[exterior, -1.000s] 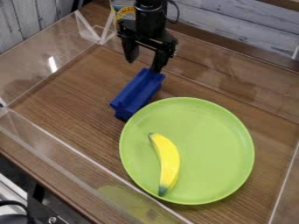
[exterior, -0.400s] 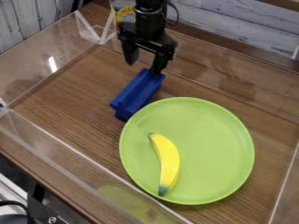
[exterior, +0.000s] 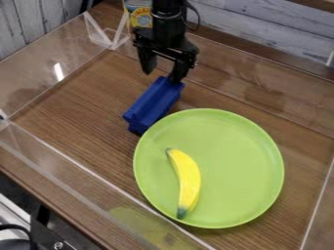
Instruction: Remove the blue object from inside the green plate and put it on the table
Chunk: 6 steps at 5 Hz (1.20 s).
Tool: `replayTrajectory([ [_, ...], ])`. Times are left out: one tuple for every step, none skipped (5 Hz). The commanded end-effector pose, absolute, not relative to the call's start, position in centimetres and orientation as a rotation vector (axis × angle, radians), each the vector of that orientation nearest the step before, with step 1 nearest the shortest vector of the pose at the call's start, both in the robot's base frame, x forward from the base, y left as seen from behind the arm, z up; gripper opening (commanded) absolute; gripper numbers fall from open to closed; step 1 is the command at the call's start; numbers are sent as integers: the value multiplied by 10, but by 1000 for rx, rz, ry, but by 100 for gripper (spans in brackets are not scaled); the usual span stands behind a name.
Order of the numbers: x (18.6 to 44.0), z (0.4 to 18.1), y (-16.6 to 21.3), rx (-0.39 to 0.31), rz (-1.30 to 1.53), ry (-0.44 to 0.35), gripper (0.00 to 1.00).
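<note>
Camera view, single vantage, from above and in front of the arm. Compared against the two earlier pictures: no change found in any item but the gripper. Black robot gripper [exterior: 167,66] moved slightly lower, elongated dark-blue rectangular block [exterior: 154,104] kept the same lie, and yellow banana [exterior: 186,181] rested unmoved on the large round lime-green plate [exterior: 248,146].

Meaning for the task, as a judgement: block lay on the brown wood-grain tabletop [exterior: 78,117], outside the plate, its near end close against the plate's upper-left rim. Whether that end overlapped the rim or merely touched it could not be settled from this angle. Removal judged not yet done; the slight descent read as a fresh approach rather than a pause after release.

End effector: jaws spread to their widest, pointed downward, nothing held between them. Fingertips stood at the far end of the block, seemingly just above it; actual contact not confirmed. No grasp on block, plate or banana.

Clear acrylic walls [exterior: 53,68] bounded the table edges, untouched.
</note>
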<state>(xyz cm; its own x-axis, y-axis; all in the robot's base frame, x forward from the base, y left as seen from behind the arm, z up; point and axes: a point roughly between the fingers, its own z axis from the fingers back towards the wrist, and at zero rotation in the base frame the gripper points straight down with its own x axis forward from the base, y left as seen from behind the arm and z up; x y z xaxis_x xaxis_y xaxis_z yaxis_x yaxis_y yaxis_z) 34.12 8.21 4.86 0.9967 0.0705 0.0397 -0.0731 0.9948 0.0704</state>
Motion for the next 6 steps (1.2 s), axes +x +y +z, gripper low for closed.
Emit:
replayTrajectory([
  [345, 52, 86, 75, 79, -66, 100],
  [345, 48, 86, 71, 80, -66, 100],
  [345, 45, 86, 68, 81, -66, 0],
  [345, 44, 86, 70, 75, -66, 0],
  [343, 50, 89, 82, 68, -70, 0],
  [341, 57, 91, 93, 61, -74, 0],
])
